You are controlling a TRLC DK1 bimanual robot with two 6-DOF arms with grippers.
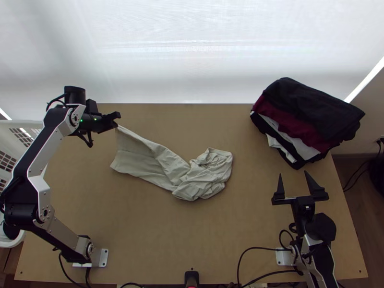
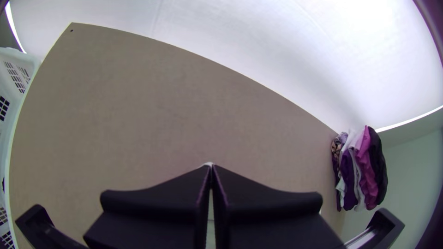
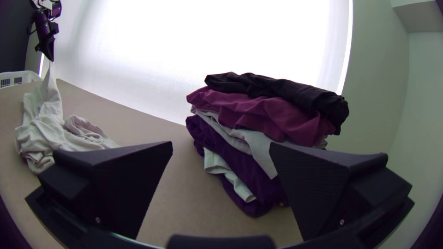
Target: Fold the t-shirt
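Observation:
The light beige t-shirt (image 1: 204, 175) lies bunched at mid-table, one end stretched up to the left. My left gripper (image 1: 116, 123) is shut on that raised end above the table's far left part. In the left wrist view the left gripper (image 2: 211, 168) has its fingers pressed together, a scrap of pale cloth at their tips. My right gripper (image 1: 296, 185) stands open with nothing between its fingers, right of the shirt and near the right base. The right wrist view has the right gripper (image 3: 221, 150) wide apart, and the shirt (image 3: 50, 133) hanging from the left gripper (image 3: 50, 59).
A stack of folded clothes (image 1: 309, 120), black on top, sits at the far right of the table, beyond my right gripper. A white basket (image 1: 14, 144) stands off the left edge, beneath the left arm. Bare table (image 1: 158, 235) lies in front of the shirt.

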